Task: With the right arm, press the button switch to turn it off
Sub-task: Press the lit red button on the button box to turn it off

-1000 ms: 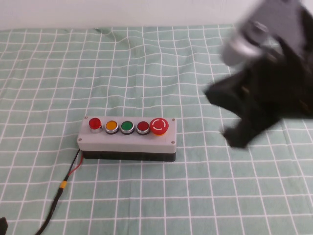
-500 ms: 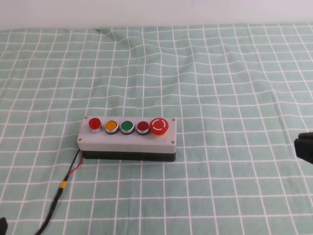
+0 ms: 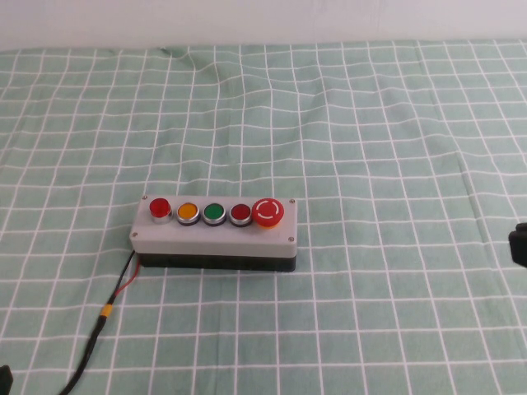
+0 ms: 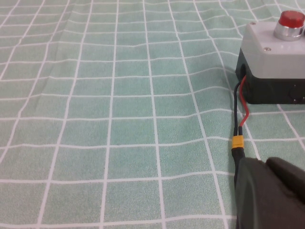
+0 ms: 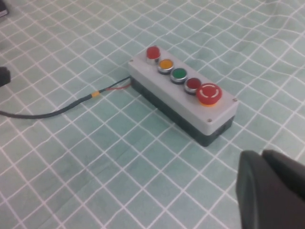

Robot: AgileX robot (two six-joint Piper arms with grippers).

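A grey switch box [image 3: 216, 236] on a black base lies in the middle of the checked green cloth. Along its top run a small red button [image 3: 160, 207], a yellow one [image 3: 188, 211], a green one [image 3: 214, 212], another red one [image 3: 240, 214] and a large red mushroom button [image 3: 268, 212]. My right gripper [image 5: 262, 155] is shut on nothing and sits well to the right of the box [image 5: 189, 104], only a dark sliver [image 3: 519, 244] showing at the high view's right edge. My left gripper [image 4: 266, 165] is shut and empty, low near the box's left end [image 4: 276, 47].
A black cable with red wire and an orange band [image 3: 107, 315] runs from the box's left end toward the near left corner, also seen as a cable [image 4: 239, 125] beside the left gripper. The cloth [image 3: 346, 123] is wrinkled at the back.
The right arm, which hung over the table to the right of the box a second ago, has pulled back off the right edge. The box has not moved.
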